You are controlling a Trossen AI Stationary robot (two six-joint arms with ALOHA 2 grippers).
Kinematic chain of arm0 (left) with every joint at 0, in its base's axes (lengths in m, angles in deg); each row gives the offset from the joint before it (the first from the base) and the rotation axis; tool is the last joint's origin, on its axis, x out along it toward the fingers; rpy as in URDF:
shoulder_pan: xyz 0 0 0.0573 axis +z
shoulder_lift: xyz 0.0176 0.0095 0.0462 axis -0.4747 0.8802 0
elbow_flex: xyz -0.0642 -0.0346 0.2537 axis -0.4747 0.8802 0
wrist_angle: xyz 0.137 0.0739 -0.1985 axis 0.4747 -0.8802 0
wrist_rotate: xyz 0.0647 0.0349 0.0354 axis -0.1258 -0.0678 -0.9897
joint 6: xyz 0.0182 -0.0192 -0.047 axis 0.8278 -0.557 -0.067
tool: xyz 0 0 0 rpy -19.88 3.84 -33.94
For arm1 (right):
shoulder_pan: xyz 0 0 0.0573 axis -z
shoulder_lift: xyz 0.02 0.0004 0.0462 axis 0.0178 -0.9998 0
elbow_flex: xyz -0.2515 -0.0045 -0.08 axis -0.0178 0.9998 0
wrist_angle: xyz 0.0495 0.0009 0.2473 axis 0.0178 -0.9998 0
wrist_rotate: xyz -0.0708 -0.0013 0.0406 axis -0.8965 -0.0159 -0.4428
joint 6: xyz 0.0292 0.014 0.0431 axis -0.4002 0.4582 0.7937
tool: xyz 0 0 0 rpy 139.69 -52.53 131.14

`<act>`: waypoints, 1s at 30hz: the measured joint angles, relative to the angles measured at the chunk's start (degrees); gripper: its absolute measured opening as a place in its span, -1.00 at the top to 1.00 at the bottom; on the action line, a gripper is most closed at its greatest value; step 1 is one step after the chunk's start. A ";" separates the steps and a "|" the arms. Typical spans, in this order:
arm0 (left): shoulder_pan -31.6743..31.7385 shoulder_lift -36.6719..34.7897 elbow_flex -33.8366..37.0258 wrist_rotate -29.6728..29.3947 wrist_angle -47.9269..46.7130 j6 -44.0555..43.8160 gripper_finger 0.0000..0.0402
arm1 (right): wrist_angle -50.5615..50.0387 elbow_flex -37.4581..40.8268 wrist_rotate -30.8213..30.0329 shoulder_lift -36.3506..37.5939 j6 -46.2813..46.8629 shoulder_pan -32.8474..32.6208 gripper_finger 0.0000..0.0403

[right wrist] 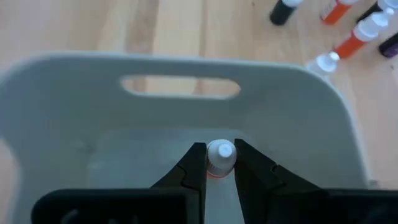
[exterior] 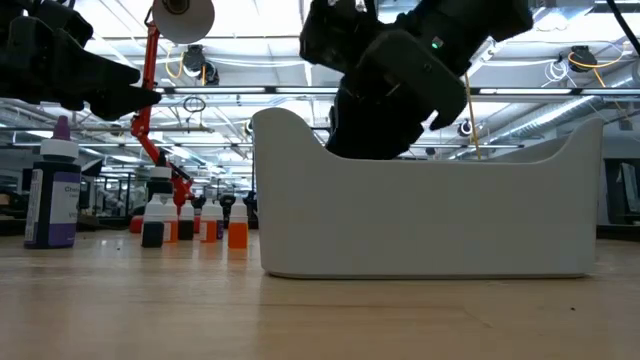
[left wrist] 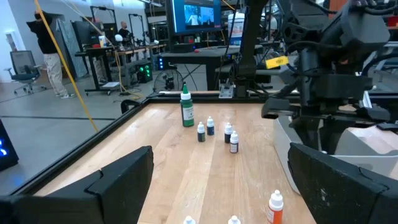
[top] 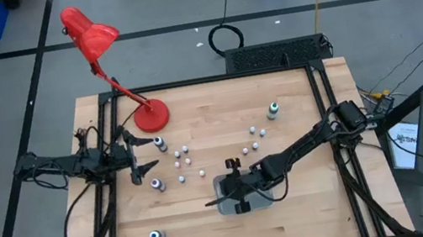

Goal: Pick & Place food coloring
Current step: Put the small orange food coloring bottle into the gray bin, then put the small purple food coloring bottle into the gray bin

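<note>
My right gripper [right wrist: 220, 163] is shut on a small food coloring vial [right wrist: 220, 153] with a white cap and an orange body, inside the walls of the pale blue-grey tray [right wrist: 180, 68]. In the high view that gripper [top: 222, 195] is over the tray [top: 261, 204] near the table's front middle. More vials [top: 184, 161] and bigger bottles [top: 273, 109] stand upright on the wood. My left gripper [top: 147, 167] waits open at the table's left side, with nothing between its fingers [left wrist: 118, 180]. My right gripper pinches the vial between its two fingertips [right wrist: 194, 163], at the neck just under the white cap [right wrist: 220, 150]. The fingers slant down into the tray from the table's right side. The cap points up. Whether the vial's bottom touches the tray floor is hidden.
A red desk lamp [top: 103, 50] stands on its round base [top: 151, 115] at the far left of the table. A purple bottle [exterior: 52, 195] stands near the front left. The tray's far wall has a handle slot [right wrist: 180, 87]. Dark rails edge the table.
</note>
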 joint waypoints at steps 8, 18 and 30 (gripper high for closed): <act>-0.01 0.00 -0.01 0.00 0.00 0.02 -0.82 | 7.78 5.22 -0.11 0.02 2.43 -0.59 0.77; -0.01 -0.01 -0.01 0.00 0.00 0.02 -0.82 | 7.69 5.75 0.03 0.04 2.55 -0.66 0.57; -0.01 0.00 -0.01 0.00 -0.02 0.00 -0.82 | 8.57 5.77 0.04 1.69 2.64 -0.68 0.05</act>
